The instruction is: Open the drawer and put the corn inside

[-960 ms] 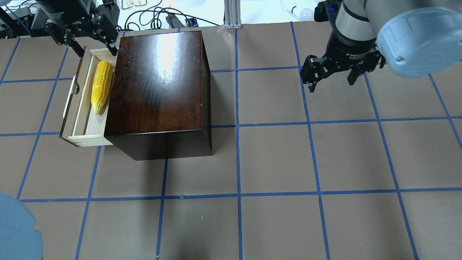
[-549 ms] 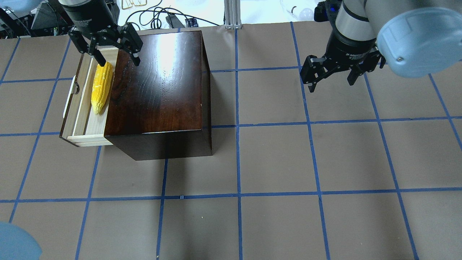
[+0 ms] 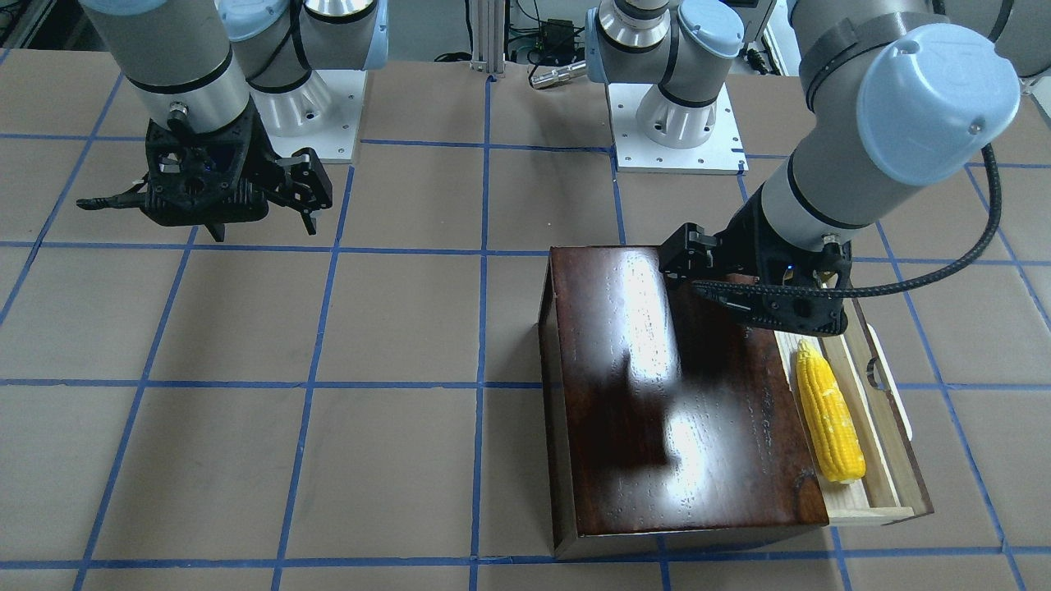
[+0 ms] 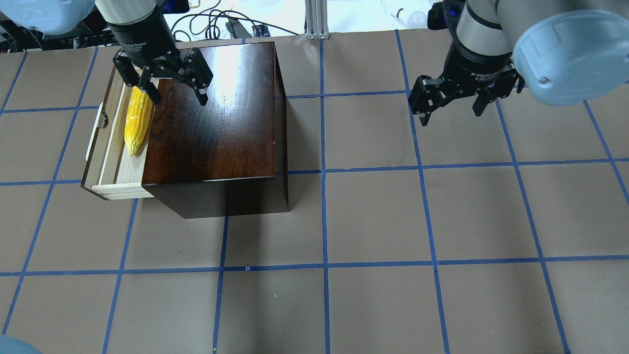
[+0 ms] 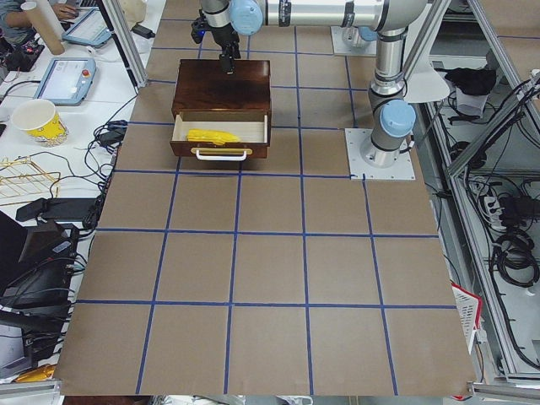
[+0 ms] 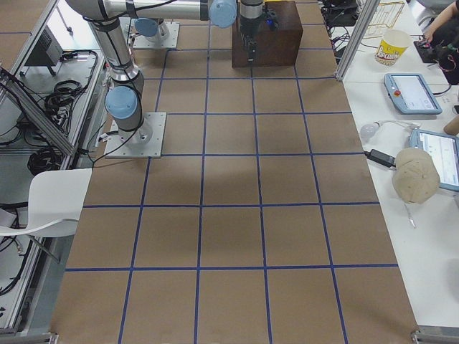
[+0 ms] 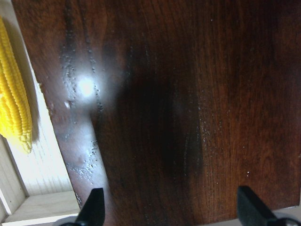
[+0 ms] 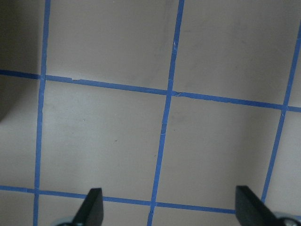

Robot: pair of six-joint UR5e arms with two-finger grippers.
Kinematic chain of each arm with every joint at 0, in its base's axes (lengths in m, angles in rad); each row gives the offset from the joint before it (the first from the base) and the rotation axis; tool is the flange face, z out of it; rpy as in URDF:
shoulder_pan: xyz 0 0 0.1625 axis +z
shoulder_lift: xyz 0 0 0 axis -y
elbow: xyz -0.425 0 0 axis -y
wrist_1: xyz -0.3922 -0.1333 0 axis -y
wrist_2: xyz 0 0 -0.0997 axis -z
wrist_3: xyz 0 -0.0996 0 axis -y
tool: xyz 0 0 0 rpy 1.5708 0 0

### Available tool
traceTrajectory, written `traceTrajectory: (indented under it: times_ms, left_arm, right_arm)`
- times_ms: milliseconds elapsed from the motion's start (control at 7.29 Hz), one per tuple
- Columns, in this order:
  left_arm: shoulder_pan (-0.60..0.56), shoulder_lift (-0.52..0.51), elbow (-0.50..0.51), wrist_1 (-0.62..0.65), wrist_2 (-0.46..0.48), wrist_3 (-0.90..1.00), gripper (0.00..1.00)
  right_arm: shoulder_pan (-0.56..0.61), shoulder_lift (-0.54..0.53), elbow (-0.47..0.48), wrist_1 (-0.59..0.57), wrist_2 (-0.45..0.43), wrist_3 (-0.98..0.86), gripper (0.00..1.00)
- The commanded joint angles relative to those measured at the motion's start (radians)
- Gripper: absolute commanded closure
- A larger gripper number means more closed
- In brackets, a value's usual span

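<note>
The drawer (image 4: 128, 172) stands pulled out of its dark reddish-brown box (image 4: 211, 118), pale tray exposed; the yellow corn (image 4: 136, 123) lies flat inside, alongside the box, tapered tip toward the robot

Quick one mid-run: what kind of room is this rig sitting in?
Probably a robotics lab or data-collection cell: the table carries a blue tape grid, the robot stands on bolted white base plates, and a side bench holds tablet-like control pendants.
</note>
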Motion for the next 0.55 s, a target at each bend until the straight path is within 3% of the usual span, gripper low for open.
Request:
traceTrajectory:
  times_ms: [0, 411]
  left_arm:
    - [-0.003, 0.027, -0.015, -0.001, 0.0, -0.015, 0.0]
    - [-0.003, 0.076, -0.065, 0.017, 0.002, -0.013, 0.0]
  right_arm:
    - [-0.003, 0.0, 0.0, 0.0, 0.0, 0.0, 0.0]
    - [0.0, 0.0, 0.0, 0.0, 0.0, 0.0, 0.0]
